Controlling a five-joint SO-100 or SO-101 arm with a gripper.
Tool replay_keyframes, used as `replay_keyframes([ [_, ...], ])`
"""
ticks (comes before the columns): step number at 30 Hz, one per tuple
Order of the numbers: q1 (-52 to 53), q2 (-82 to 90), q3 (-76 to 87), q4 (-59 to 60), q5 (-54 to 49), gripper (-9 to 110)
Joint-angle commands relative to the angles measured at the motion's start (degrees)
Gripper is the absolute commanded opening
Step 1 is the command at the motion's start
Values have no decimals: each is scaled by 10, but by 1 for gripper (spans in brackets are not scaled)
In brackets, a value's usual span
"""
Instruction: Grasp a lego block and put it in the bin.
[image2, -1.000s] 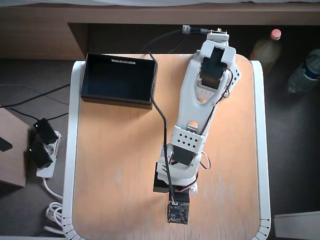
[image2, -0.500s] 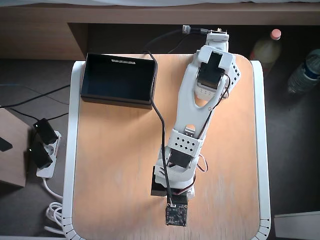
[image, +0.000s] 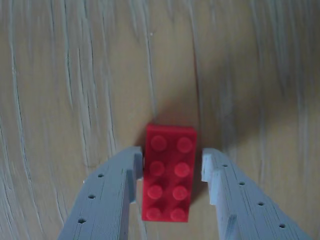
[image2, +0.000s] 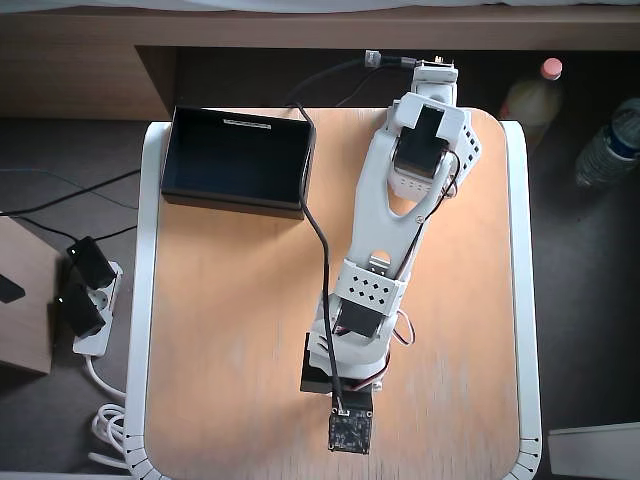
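In the wrist view the lego block (image: 168, 172) lies flat on the pale wooden tabletop (image: 65, 80), studs up, a little below the centre of the frame, its long side running up and down. The hand (image: 171, 162) is only slightly open and holds nothing: its two grey fingers straddle the block, the left finger (image: 131, 167) just touching or almost touching the block's long side, the right finger (image: 212, 167) standing a little apart from it.

The step in hand looks like the close on the block. To do it well, the hand should probably shift slightly toward the left of the frame so the gaps even out, else the left finger may push the brick sideways as the right one comes in. The fingers should press squarely on the two long sides, low on the walls rather than on the studs, and the lift should wait until both sides bear.

The bin (image2: 240, 160) sits in the upper left of the overhead view, at the tabletop's far corner, well apart from the hand.

In that overhead view the arm and its camera board cover the block and the fingertips entirely. The wrist view cuts the fingers off at the bottom edge, and whether their tips touch the wood cannot be told.
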Motion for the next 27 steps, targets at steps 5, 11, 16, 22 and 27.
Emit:
replay_keyframes([
  [5,11,11,-59,-11,-10,0],
  [11,13,26,-58,-7,-30,0],
  [16,18,85,-58,33,-49,0],
  [22,22,181,-58,106,-71,0],
  [27,31,269,-58,178,-85,0],
])
